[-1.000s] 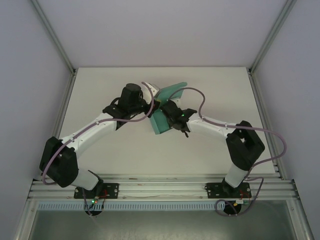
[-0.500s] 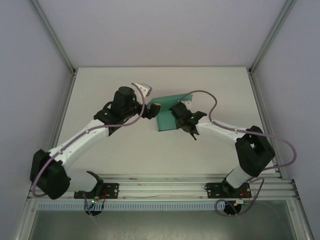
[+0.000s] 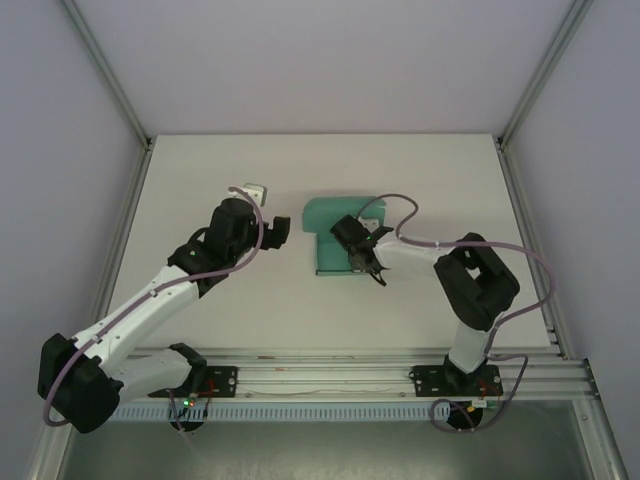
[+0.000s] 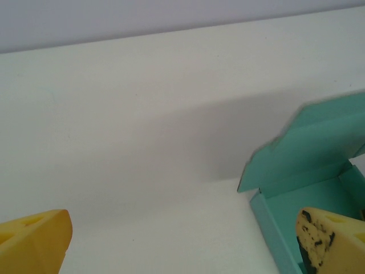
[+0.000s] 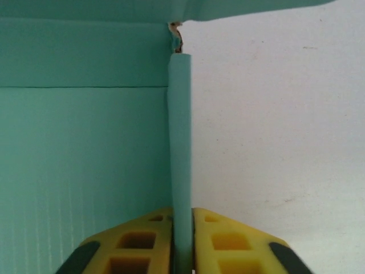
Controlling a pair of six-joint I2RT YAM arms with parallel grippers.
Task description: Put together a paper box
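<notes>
A white tabletop [image 3: 430, 180] carries the teal paper box [image 3: 328, 240], lying flat near its middle as an open tray. Its lid flap [image 4: 308, 142] rises at the far end, not yet folded down. The right end effector [image 5: 182, 240] is clamped on the box's upright side wall [image 5: 181, 142], thin card pinched between its yellow fingers. The left end effector [image 3: 268, 210] sits just left of the box, not touching it, fingers spread wide apart. The tray walls look formed, so the step in hand seems to be steadying the box. The next move likely calls for folding the lid over. A second earlier both end effectors held the box tilted between them; since then the left has let go and drawn back.
</notes>
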